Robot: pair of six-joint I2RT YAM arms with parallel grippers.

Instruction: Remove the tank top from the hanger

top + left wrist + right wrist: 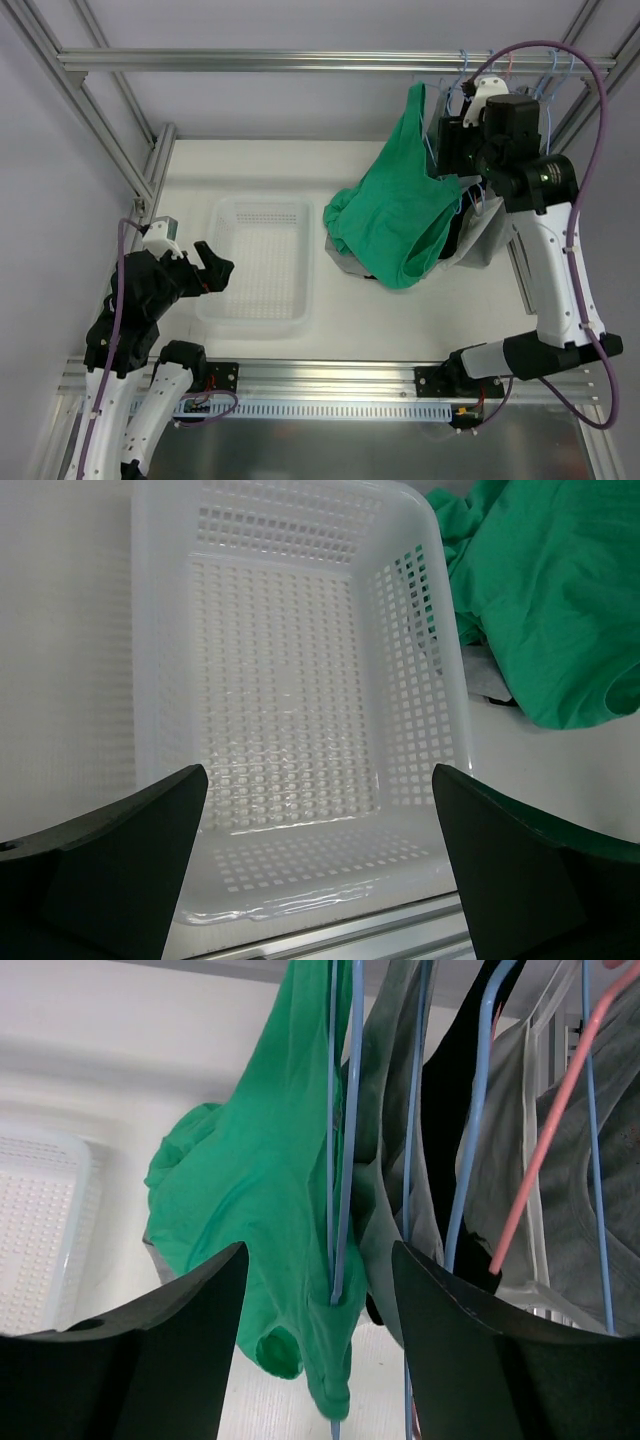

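Observation:
A green tank top (400,205) hangs from a blue hanger (345,1140) on the rail at the back right, its lower part draped onto the table. In the right wrist view the green top (255,1200) is still hooked over the hanger's end. My right gripper (320,1310) is open, its jaws standing either side of the hanger's lower end and the fabric there; it also shows in the top view (462,150). My left gripper (213,270) is open and empty at the near left, over the basket's near edge (320,880).
A white perforated basket (225,300) lies on the table left of centre. More garments, grey (395,1160), black (450,1110) and light grey, hang on blue and pink hangers (545,1130) to the right. Grey cloth (345,262) lies under the green top. Frame posts surround the table.

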